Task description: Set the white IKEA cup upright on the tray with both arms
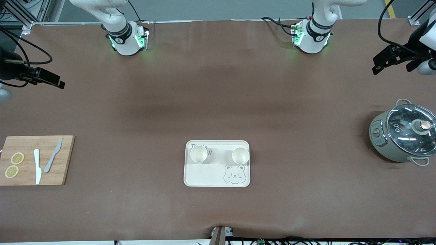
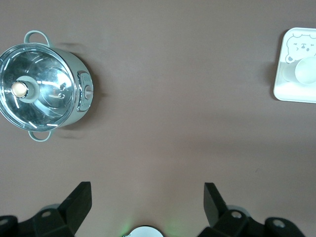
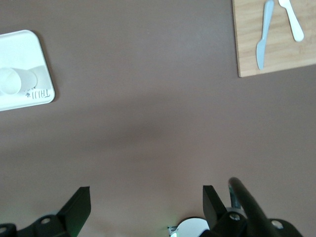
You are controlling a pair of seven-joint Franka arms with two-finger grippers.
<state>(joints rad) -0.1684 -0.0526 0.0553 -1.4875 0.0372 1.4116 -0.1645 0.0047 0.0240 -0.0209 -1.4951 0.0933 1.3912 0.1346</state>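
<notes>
We report from the nine o'clock edge of the front view across to three o'clock.

1. The right gripper (image 1: 57, 81) hangs over bare bench (image 1: 218, 102) at about ten o'clock. Its arm waits. In the right wrist view, the jaws of the right gripper (image 3: 146, 193) stand wide apart and hold nothing.
2. At eight o'clock a wooden cutting board (image 1: 66, 170) lies flat on the bench. It carries two lemon slices (image 1: 17, 158), a white knife (image 1: 37, 166) and a grey knife (image 1: 52, 156). The knives lie side by side, and the slices lie toward the right arm's end.
3. At six o'clock, near the middle of the bench, lies the tray (image 1: 207, 177). Two white cups stand upright on it, mouths up and apart from each other.
   - The first cup (image 1: 199, 154) stands at the tray's eleven o'clock corner and covers part of the grey lettering.
   - The second cup (image 1: 240, 155) stands at the one o'clock corner.
   - The bear drawing (image 1: 234, 174) sits at five o'clock on the tray and is uncovered.
4. At three o'clock a pale green pot (image 1: 381, 143) with a glass lid (image 1: 410, 124) stands on the bench, well apart from the tray.
5. The left gripper (image 1: 378, 66) hangs over bare bench at about two o'clock. Its arm also waits. In the left wrist view, the jaws of the left gripper (image 2: 148, 191) stand wide apart and hold nothing.
</notes>
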